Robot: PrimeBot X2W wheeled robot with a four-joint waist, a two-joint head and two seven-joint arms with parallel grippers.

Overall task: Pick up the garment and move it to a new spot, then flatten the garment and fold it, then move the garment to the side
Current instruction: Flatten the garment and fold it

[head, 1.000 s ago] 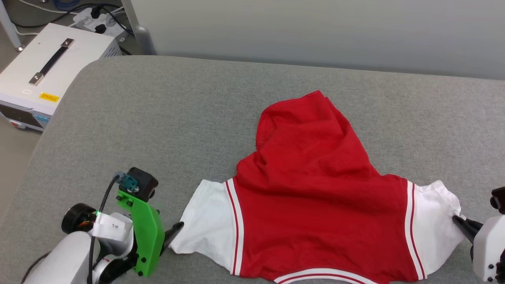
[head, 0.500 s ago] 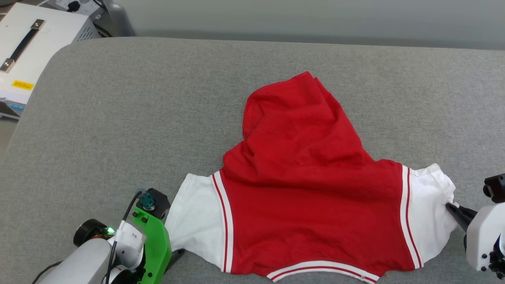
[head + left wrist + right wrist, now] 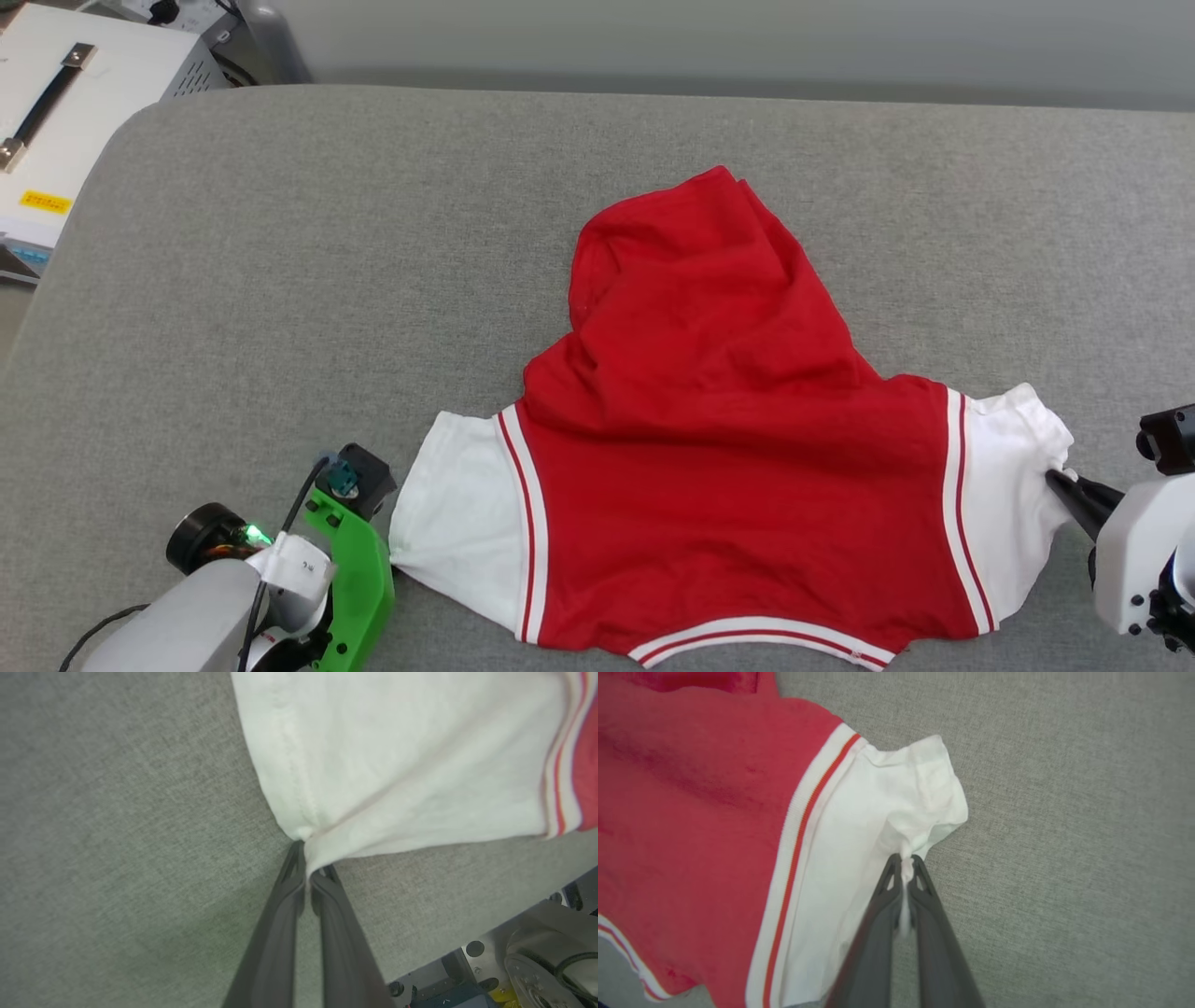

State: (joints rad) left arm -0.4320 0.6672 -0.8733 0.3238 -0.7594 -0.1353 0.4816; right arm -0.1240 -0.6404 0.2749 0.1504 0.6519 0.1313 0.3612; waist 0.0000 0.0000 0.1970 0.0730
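Observation:
The garment (image 3: 719,439), a red jersey shirt with white sleeves and striped trim, lies spread on the grey table (image 3: 280,280), its red body bunched toward the far side. My left gripper (image 3: 306,868) is shut on the corner of the left white sleeve (image 3: 457,523), pinching its hem (image 3: 303,812). My right gripper (image 3: 903,863) is shut on a fold of the right white sleeve (image 3: 896,807); in the head view its dark fingers (image 3: 1074,495) reach into that sleeve's edge (image 3: 1018,467). Any letters or number are hidden.
A white equipment box (image 3: 47,112) with a black handle stands off the table's far left corner, with cables behind it. The grey wall (image 3: 747,37) runs along the far edge. Bare grey cloth lies left of and beyond the shirt.
The left gripper moved in to the left sleeve's corner and shut on it. The right gripper kept its hold on the right sleeve. The head camera shifted, moving the whole picture.

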